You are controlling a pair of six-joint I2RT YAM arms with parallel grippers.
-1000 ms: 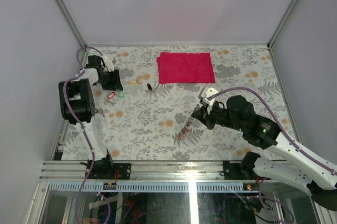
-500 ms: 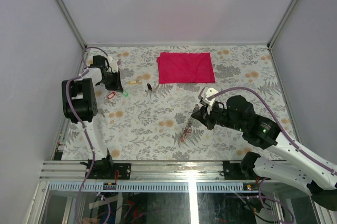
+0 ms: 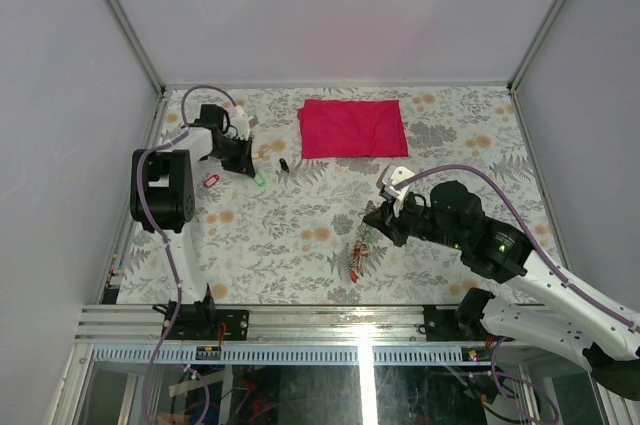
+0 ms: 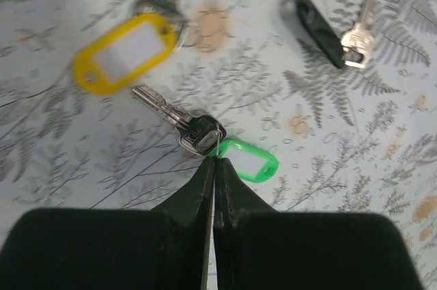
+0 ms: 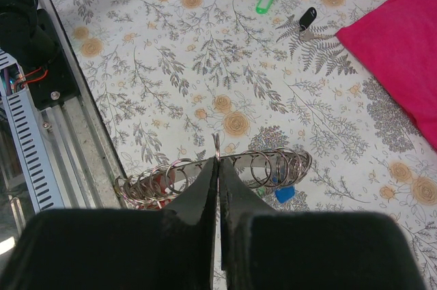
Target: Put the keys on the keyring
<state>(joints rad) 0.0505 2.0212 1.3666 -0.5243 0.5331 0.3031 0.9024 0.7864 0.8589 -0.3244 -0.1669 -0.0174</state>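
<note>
Progress: early to middle, as I judge it. Four keys are loose on the table (image 3: 300,235).

- Left gripper (image 4: 215,167): fingers together, apparently pinched on the thin wire loop joining the green key (image 4: 247,159) to its tag. Key and tag lie flat on the table, at about 10 o'clock from the table's centre in the top view.
- Red key (image 3: 210,181): loose, at 9 o'clock from the green key, near it.
- Yellow key (image 4: 126,51): loose, at 11 o'clock from the green key in the left wrist view.
- Black key (image 4: 319,22): loose, at 1 o'clock from the green key, apart from it.
- Cloth (image 3: 352,128): at 12 o'clock on the table, nothing on it.
- Keyring (image 5: 273,165): a string of wire loops hanging in the air from the right gripper, at about 5 o'clock from the table's centre. A blue tag (image 5: 283,194) sits among the loops, so one key looks threaded. Something red shows at the other end; cannot tell what.
- Right gripper (image 5: 217,164): fingers together, clamped on one upright loop of the keyring.

Left to do: green, red, yellow and black keys onto the keyring.

Containers: none in view.
</note>
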